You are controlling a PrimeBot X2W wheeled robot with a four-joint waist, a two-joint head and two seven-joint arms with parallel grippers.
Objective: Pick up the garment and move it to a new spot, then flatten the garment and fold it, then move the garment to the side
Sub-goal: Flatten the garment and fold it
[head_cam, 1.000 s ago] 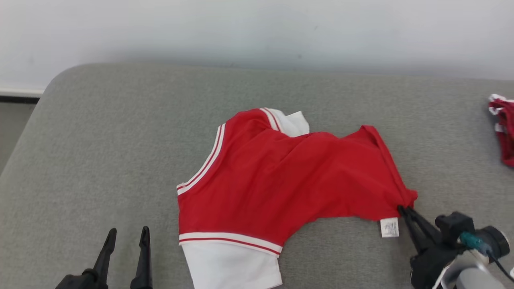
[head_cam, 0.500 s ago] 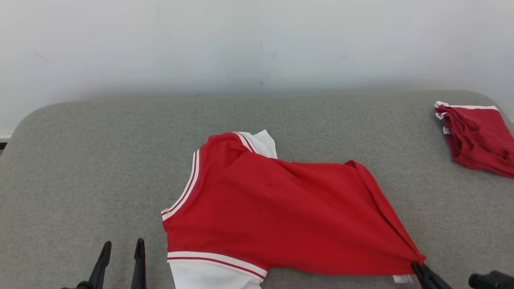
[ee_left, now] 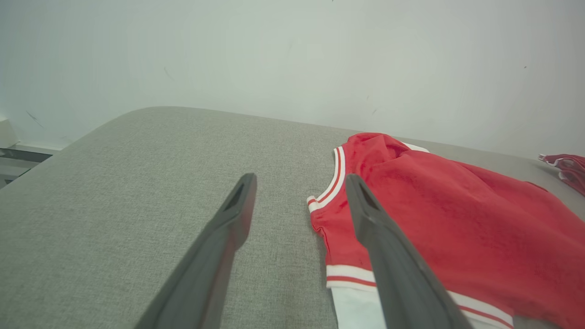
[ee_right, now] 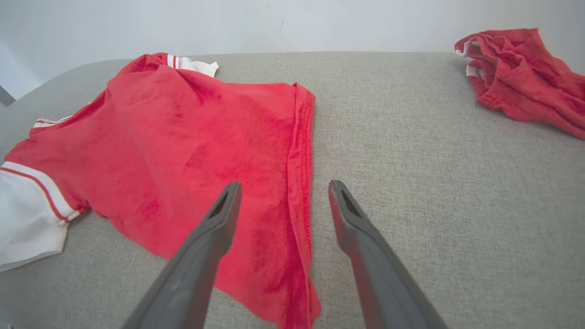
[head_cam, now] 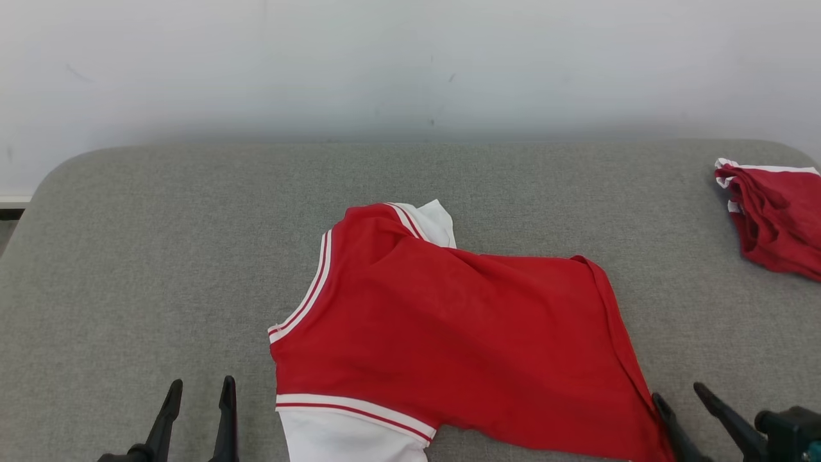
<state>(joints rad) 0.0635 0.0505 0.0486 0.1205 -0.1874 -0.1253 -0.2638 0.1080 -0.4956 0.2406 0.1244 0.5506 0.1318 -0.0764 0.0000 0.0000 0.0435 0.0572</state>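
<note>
Garment under inspection: a red short-sleeved jersey top (head_cam: 449, 333) with white sleeves and striped red-and-white trim. It lay spread, mostly flat, on the middle of the grey fabric-covered surface (head_cam: 160, 256), towards the near edge. Its striped neckline (head_cam: 308, 301) faced the robot's left. One white sleeve (head_cam: 346, 436) ran off the bottom of the head view. The other white sleeve (head_cam: 439, 221) showed from under the far shoulder. Shallow creases crossed the red body, and the stitched hem (ee_right: 299, 160) lay on the robot's right side.

The left pincer (head_cam: 202, 383) stood at the lower left with its fingers apart. It held nothing and sat on the left of the garment, clear of the cloth.

The right pincer (head_cam: 678, 393) stood at the lower right, also with fingers apart and nothing clamped. In the right wrist view its fingers straddled the hem near the garment's near right corner. One finger was over red cloth and the other over bare surface. Contact with the cloth could not be determined.

A second, crumpled red garment with white edging (head_cam: 776, 218) lay at the far right of the surface, well apart from the first. A pale wall (head_cam: 410, 64) stood behind the surface.
</note>
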